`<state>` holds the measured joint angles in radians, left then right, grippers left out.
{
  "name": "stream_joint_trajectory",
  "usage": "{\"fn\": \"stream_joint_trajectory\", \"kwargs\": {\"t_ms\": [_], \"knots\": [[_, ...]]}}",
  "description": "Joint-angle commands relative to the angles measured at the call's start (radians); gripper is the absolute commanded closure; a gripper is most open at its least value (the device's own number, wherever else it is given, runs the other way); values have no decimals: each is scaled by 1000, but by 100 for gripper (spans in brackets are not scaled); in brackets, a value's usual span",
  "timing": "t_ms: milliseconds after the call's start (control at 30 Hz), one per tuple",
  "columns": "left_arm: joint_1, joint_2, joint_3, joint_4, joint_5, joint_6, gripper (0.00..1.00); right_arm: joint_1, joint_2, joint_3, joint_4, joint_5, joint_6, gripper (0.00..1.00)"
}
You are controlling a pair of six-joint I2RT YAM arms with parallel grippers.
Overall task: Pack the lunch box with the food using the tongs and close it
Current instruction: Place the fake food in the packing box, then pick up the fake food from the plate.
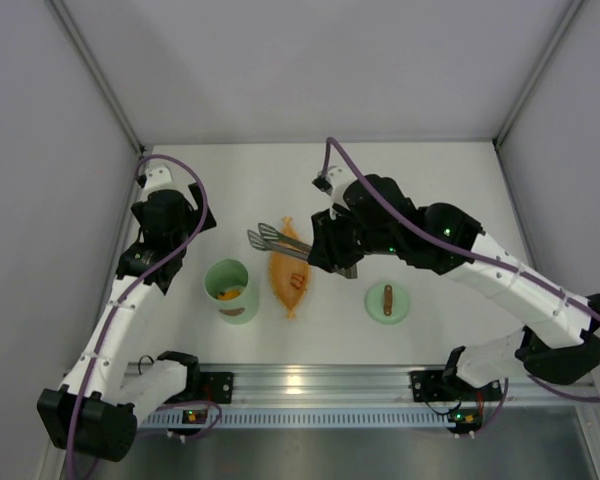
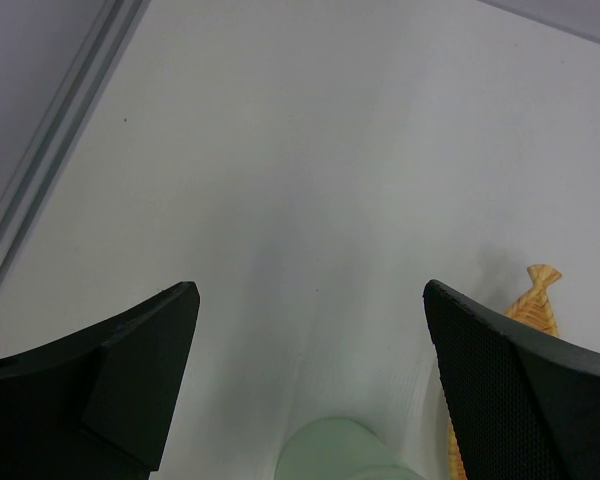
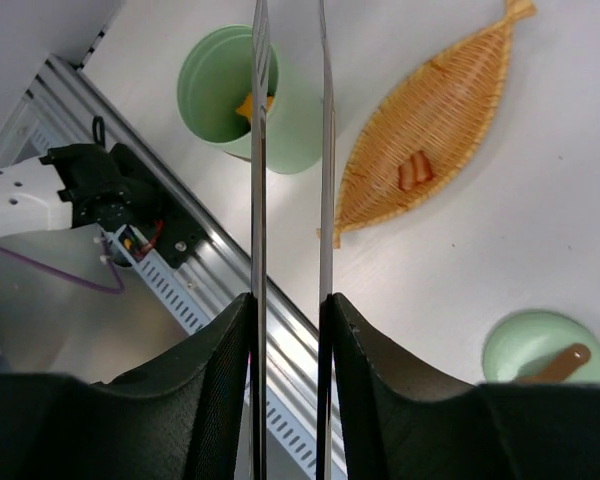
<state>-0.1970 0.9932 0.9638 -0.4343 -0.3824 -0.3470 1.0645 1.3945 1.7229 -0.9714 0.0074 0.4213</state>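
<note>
Right claw [image 3: 290, 298] was pinching the tongs [image 3: 259, 150], one slim arm against each finger, the arms apart and nearly parallel; that was my first worry, because a pinch that light could let them twist or slide just as I squeezed; left claw [image 2: 310, 292] hung spread over bare surface [image 2: 280, 150], gripping nothing, so nobody was steadying the box [image 3: 292, 140]; it stood upright and open near the front edge, a bit of orange food [image 3: 245, 105] inside, the dish [image 3: 450, 100] just beside it; one brown-orange piece [image 3: 415, 170] lay in the dish; in the top view the tips sat out past the dish's far end, so I judged they had to get over that piece next; come down too steep and they could snag the woven bottom or shove the dish into the box; squeeze off-centre and a chunk that small could squirt out onto the surface; carry it too low and an arm could clip the rim and tip the box, spilling what was packed; the lid [image 3: 520, 338] lay flat well off to the right, handle up; I reckoned closing meant parting with the tongs first, and a lid set down crooked could sit tilted on the rim.
</note>
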Motion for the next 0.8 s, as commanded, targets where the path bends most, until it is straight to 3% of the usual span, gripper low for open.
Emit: {"fn": "stream_joint_trajectory", "kwargs": {"t_ms": [0,367,767], "knots": [[5,-4,36,11,-7,-7,1,-37,-95,-65,3,72,-10,65],[5,-2,35,11,-7,-7,1,-66,-134,-322,85,101,-1,65],[5,-2,38,11,-7,-4,1,-66,-23,-413,157,114,-30,61]]}}
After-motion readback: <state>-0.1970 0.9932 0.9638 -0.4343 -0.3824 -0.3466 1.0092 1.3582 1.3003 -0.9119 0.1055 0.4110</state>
